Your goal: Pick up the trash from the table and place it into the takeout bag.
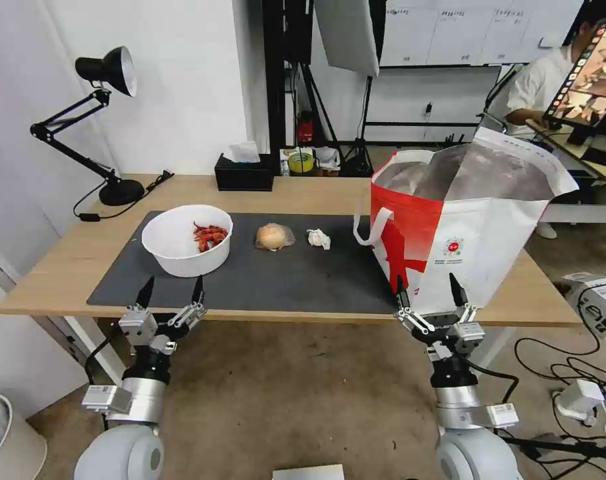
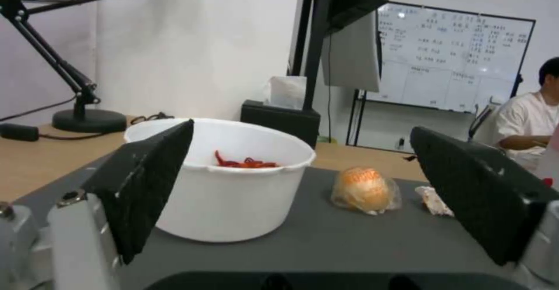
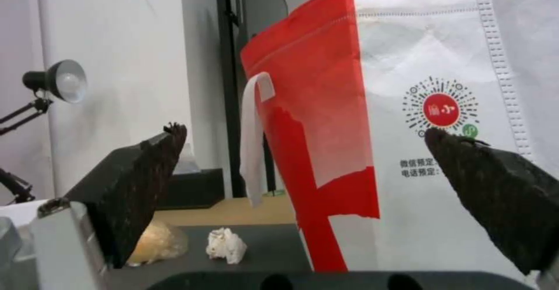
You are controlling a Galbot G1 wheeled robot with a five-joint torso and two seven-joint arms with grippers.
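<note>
On the dark grey mat (image 1: 269,277) of the table (image 1: 63,267) stand a white bowl (image 1: 186,249) (image 2: 227,185) with red shells, a beige bun in clear wrap (image 1: 274,237) (image 2: 365,190) (image 3: 153,243) and a small crumpled white tissue (image 1: 319,238) (image 2: 434,200) (image 3: 226,246), in a row from left to right. The red-and-white takeout bag (image 1: 463,223) (image 3: 396,141) stands open at the table's right end. My left gripper (image 1: 170,291) (image 2: 303,181) hovers open at the table's near edge, in front of the bowl. My right gripper (image 1: 428,289) (image 3: 305,150) is open at the near edge, just before the bag.
A black tissue box (image 1: 244,173) stands at the table's back edge and a black desk lamp (image 1: 103,120) at the back left. Cables and small boxes lie on the floor at the right. A person sits behind the bag, away from the table.
</note>
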